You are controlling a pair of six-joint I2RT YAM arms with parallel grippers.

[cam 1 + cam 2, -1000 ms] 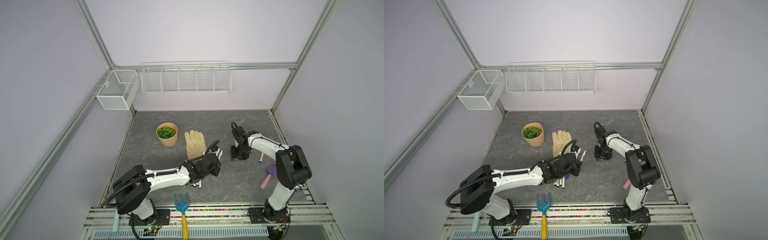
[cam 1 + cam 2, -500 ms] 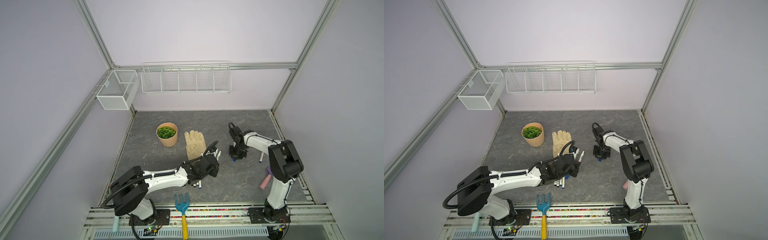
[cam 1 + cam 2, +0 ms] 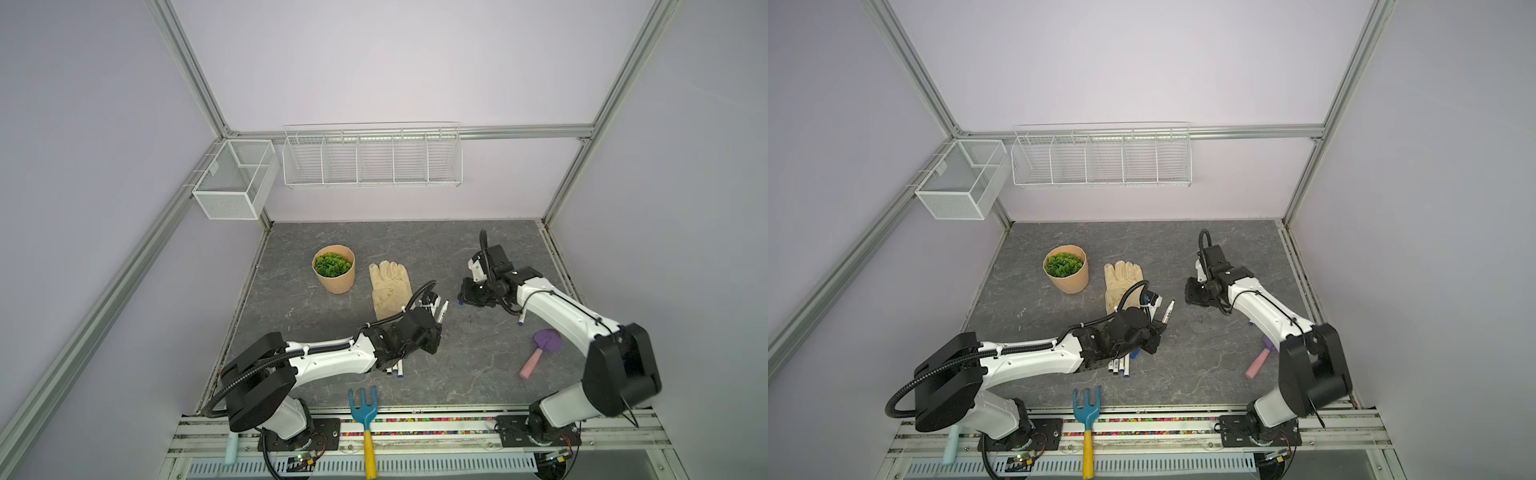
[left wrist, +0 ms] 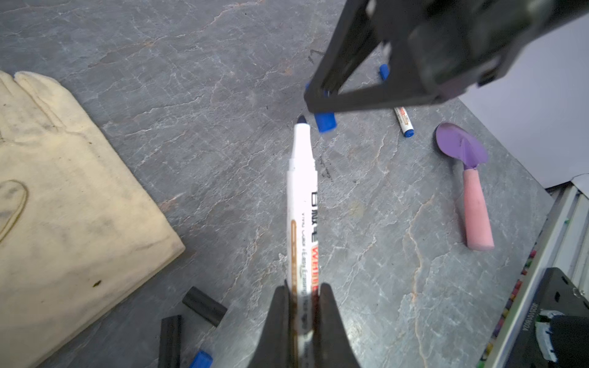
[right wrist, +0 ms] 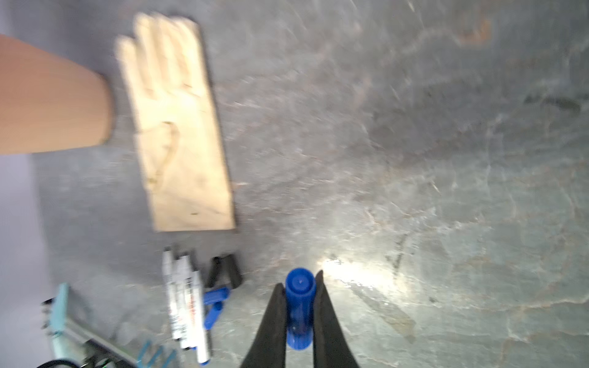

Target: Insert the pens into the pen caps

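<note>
The grey stone-patterned surface (image 3: 457, 257) fills the floor of the cell. A long wire rack (image 3: 372, 158) hangs on the back wall and a mesh box (image 3: 232, 183) on the left frame. The left arm (image 3: 332, 361) reaches in low from the front toward the middle, and the right arm (image 3: 557, 309) bends in from the right. A cream glove (image 3: 390, 286) lies flat beside a tan pot (image 3: 334, 284) of green leaves. A blue hand rake (image 3: 363, 405) with a yellow handle lies across the front rail. A purple trowel (image 3: 547, 341) with a pink handle lies near the right arm. The left jaws are pressed onto the printed barrel of a pen (image 4: 302, 197), whose bare dark tip points toward the right jaws. The right jaws pinch a blue cap (image 5: 299, 306). In the left wrist view the pen tip sits close beside that cap, with a gap showing between them. A bundle of pens (image 3: 1119, 368) lies under the left forearm, and a lone pen (image 4: 404, 122) lies near the trowel. Two black caps (image 4: 204, 306) and loose blue caps (image 5: 213, 302) lie next to the bundle. Another blue cap (image 4: 384, 71) lies beyond the right jaws.
</note>
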